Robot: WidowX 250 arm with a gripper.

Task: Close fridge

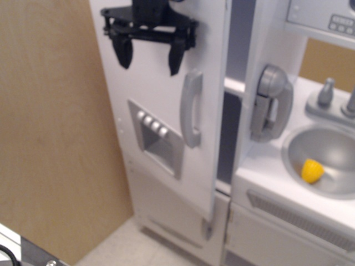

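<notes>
fridge [166,94]: left of the sink, door nearly shut from what i see, dark gap along its right edge
claw [148,52]: spread wide, holding nothing, in front of the door's top
counter [260,166]: white, sink [310,147] with a yellow corn [312,170] in it
room: plywood wall [50,122] on the left, speckled floor [127,244]

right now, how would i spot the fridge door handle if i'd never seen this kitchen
Find the tall white fridge door left of the sink, swung almost shut. The handle is the long grey vertical bar near the door's right edge, just below the black gripper. Unlike the grey dispenser panel beside it, it has no buttons, and the grey toy phone hangs to the right of the door.
</notes>
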